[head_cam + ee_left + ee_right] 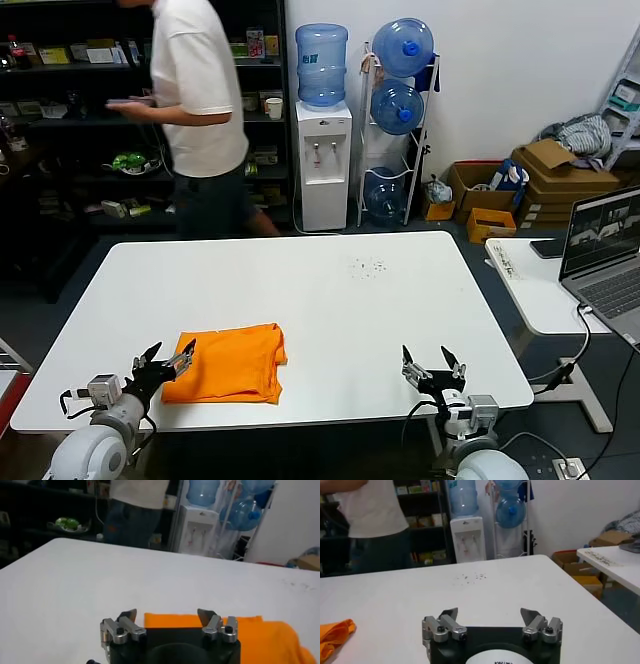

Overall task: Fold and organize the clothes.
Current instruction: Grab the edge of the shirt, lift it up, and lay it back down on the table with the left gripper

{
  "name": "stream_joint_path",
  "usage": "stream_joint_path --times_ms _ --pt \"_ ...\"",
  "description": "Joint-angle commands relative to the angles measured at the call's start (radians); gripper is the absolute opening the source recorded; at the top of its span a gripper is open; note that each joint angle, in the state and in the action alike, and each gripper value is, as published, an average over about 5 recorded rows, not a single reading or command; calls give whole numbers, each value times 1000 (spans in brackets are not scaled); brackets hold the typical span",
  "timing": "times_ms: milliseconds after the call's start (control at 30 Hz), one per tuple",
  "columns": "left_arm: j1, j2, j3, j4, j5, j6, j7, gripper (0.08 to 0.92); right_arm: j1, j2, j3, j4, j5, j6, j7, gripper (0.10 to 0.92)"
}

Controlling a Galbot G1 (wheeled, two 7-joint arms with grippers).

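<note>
Your left gripper [170, 357] stands with jaws spread at the near-left edge of the folded shirt [228, 363], holding nothing. Pull it back carelessly and a fingertip could snag the top layer and drag the fold open. Your right gripper [432, 365], jaws spread too, sits idle near the table [330, 290] edge at near right, well apart from the shirt.
</note>
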Motion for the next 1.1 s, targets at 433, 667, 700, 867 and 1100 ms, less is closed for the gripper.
stream_joint_path --times_ms 433,667,700,867,1100 --pt "-30 -13 35 203 72 -75 98 762 -11 4 13 7 2 0 2 823" --pt "-35 -28 56 198 73 -73 84 559 -13 -1 20 10 5 1 5 823" --pt "-35 -30 57 197 72 -72 82 533 -14 -1 21 11 5 1 5 823" --pt "-32 -41 56 178 71 -78 71 385 -14 0 24 10 7 3 7 823" --pt "3 -67 42 53 131 -107 43 187 -11 3 25 1 7 7 10 823"
